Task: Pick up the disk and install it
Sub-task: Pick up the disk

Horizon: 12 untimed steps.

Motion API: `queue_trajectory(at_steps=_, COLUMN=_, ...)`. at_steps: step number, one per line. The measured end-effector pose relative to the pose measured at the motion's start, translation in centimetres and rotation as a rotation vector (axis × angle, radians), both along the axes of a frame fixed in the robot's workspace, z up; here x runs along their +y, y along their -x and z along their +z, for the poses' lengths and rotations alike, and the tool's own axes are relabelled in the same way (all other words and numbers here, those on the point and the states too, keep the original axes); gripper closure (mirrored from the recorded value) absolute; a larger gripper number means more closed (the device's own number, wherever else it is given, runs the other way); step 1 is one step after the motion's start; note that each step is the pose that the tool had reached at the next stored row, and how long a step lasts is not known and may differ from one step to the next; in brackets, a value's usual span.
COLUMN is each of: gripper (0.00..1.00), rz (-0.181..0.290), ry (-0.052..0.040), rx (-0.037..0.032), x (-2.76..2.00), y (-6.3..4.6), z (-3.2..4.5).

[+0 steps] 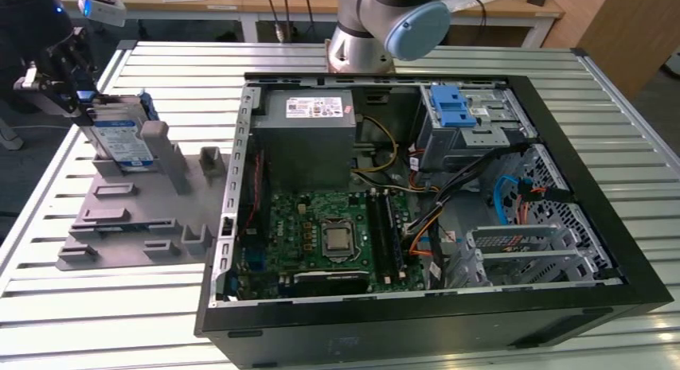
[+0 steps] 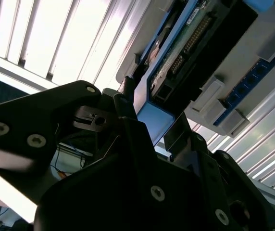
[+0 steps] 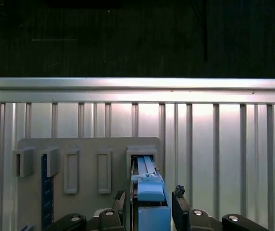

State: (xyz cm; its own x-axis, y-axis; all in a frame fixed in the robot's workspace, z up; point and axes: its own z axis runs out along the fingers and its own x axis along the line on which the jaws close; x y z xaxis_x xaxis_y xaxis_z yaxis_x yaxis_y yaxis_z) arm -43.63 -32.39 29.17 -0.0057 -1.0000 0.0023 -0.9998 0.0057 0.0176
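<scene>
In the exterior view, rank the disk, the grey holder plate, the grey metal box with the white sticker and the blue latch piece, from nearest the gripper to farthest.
From the gripper:
1. The disk, right at it, upright at the exterior view's left.
2. The grey holder plate, under the disk.
3. The grey metal box, inside the case.
4. The blue latch piece, towards the case's far right corner.

No text or numbers readable — anywhere.

Disk (image 1: 119, 139) upright in grey fixture (image 1: 119, 227) w/ gripper (image 1: 81, 107) at its top, nr PC case (image 1: 425, 326)
</scene>
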Motion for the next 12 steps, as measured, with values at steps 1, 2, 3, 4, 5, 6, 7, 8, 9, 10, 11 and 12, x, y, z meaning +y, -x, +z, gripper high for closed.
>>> queue_trajectory(at_steps=1, gripper=0.49, rz=0.000, ry=0.0000, rx=0.0000, x=0.00, y=0.00, z=-0.06)
queue_trajectory(at_steps=2, gripper=0.49, rz=0.000, ry=0.0000, rx=0.0000, x=0.00, y=0.00, z=-0.11)
queue_trajectory(at_steps=3, gripper=0.49, rz=0.001, ry=0.0000, rx=0.0000, x=0.00, y=0.00, z=-0.17)
queue_trajectory(at_steps=4, gripper=0.49, rz=0.001, ry=0.0000, rx=-0.0001, x=0.00, y=0.00, z=-0.23)
queue_trajectory(at_steps=5, gripper=0.49, rz=0.001, ry=0.0001, rx=0.0002, x=0.00, y=0.01, z=-0.25)
queue_trajectory(at_steps=6, gripper=0.49, rz=0.001, ry=0.0001, rx=0.0003, x=0.00, y=0.01, z=-0.26)
queue_trajectory(at_steps=7, gripper=0.51, rz=0.001, ry=0.0002, rx=0.0003, x=0.00, y=0.01, z=-0.26)
queue_trajectory(at_steps=8, gripper=0.57, rz=0.001, ry=0.0002, rx=0.0003, x=0.00, y=0.01, z=-0.27)
queue_trajectory(at_steps=9, gripper=0.57, rz=0.001, ry=0.0002, rx=0.0001, x=0.00, y=0.01, z=-0.28)
queue_trajectory(at_steps=10, gripper=0.63, rz=0.001, ry=0.0001, rx=0.0000, x=0.00, y=0.01, z=-0.28)
queue_trajectory(at_steps=11, gripper=0.64, rz=0.001, ry=0.0001, rx=0.0000, x=0.00, y=0.01, z=-0.28)
queue_trajectory(at_steps=12, gripper=0.64, rz=0.001, ry=0.0001, rx=0.0000, x=0.00, y=0.01, z=-0.28)
